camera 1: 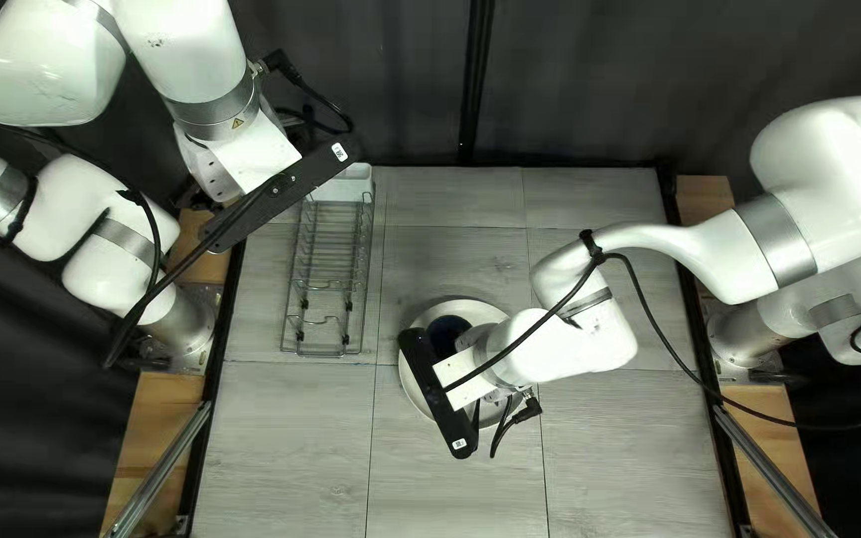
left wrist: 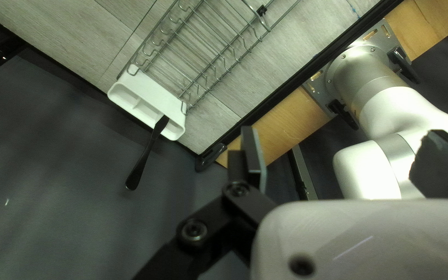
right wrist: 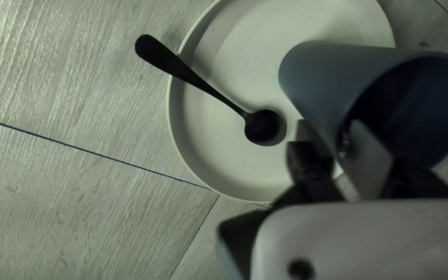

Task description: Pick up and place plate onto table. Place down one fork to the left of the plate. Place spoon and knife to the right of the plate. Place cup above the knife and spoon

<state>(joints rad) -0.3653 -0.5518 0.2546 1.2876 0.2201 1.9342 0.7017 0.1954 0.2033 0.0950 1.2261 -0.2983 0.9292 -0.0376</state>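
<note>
A smooth, matt cream finish is being shown by the plate [right wrist: 224,155], and a smooth, dull blue one by the cup [right wrist: 333,72] at its eleven o'clock in the top left view. Shiny metal wire is being displayed by the rack [camera 1: 329,351] at the plate's ten o'clock. Smooth black is being presented by the spoon [right wrist: 169,62]; grey wood grain by the surface [camera 1: 610,448]; matt, dark cloth by the curtain [camera 1: 600,90] at twelve o'clock.

Grey wood-grain table [camera 1: 286,438], wire rack [camera 1: 329,284] with white holder [camera 1: 354,181] at one end, pale plate [camera 1: 483,313] near the middle
</note>
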